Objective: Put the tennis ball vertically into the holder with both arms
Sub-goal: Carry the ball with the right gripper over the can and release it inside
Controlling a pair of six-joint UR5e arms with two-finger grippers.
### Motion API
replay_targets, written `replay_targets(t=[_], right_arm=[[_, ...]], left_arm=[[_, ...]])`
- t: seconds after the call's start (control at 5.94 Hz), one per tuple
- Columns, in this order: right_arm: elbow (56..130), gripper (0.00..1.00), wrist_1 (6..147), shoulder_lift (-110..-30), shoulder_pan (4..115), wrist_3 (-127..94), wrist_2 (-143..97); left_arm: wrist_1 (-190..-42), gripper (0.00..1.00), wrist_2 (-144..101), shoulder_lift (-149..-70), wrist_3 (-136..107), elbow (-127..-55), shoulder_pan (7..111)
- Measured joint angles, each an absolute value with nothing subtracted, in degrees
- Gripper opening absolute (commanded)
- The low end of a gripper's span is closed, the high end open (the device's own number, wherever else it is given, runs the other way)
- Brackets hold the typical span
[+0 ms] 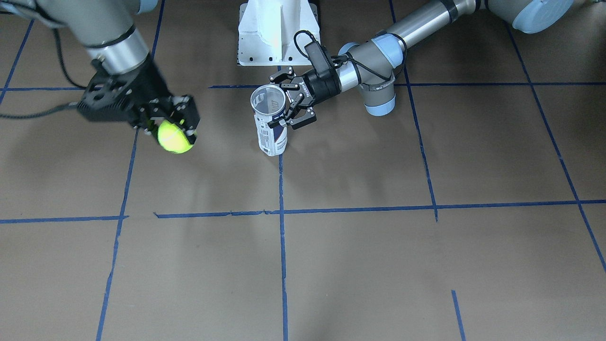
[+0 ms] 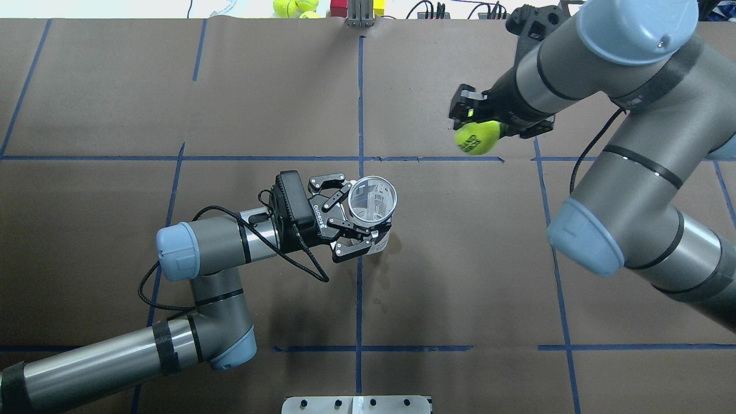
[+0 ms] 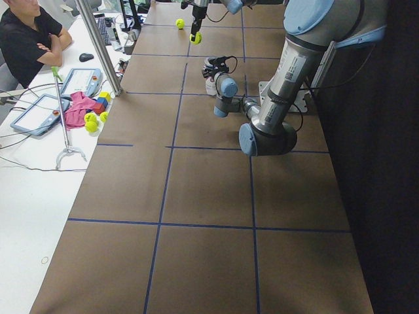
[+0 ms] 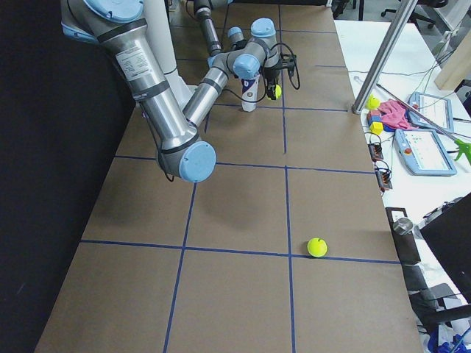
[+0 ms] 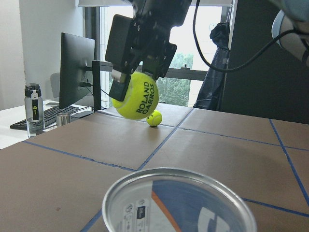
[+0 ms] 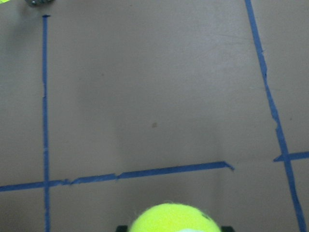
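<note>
Nearest the robot, the left gripper (image 2: 355,217) clasps the upright clear plastic tennis-ball can (image 1: 272,135), steadying it on the brown papered table (image 2: 460,259). Farther out, the right gripper (image 2: 474,119) pinches the fuzzy yellow-green tennis ball (image 2: 476,139) aloft, well apart from the can. This looks like the carry step, and next the ball must centre over the can, then lower straight in.

Table (image 1: 378,265) wearing a brown covering, blue tape lines (image 1: 282,265) dividing it into squares. White bench (image 3: 26,196) running along one long side, carrying two tablets (image 3: 39,112) and a pink cloth (image 3: 75,108); metal pole (image 3: 98,46) rising at its edge. Person in black (image 3: 26,33) sitting there, arms folded. Black curtain (image 4: 44,220) hanging opposite. Window (image 5: 203,53) letting in daylight behind a dark monitor (image 5: 76,70), keyboard (image 5: 36,118) and bottle (image 5: 33,111).
</note>
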State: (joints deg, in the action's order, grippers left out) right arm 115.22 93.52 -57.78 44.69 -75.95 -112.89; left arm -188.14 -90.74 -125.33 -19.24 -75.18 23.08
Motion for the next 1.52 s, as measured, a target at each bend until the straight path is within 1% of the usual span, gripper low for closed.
replay_targets(t=[0.17, 0.67, 1.01, 1.52], right_arm=[[116.6, 0.04, 94.8, -55.5, 42.6, -79.9, -112.6], [117.4, 0.04, 96.5, -51.8, 36.6, -82.5, -108.8], [117.1, 0.05, 96.6, -50.8, 33.3, -82.5, -106.0], [116.2, 0.06, 96.6, -49.5, 30.6, -84.5, -103.6]], left_arm=[[-188.2, 0.73, -90.7, -125.3, -19.2, -75.2, 23.1], [-188.5, 0.75, -90.4, -124.8, -19.2, -75.1, 23.1], [-189.0, 0.78, -90.0, -124.7, -19.2, -75.1, 23.0], [-189.1, 0.78, -90.0, -124.7, -19.2, -75.1, 23.0]])
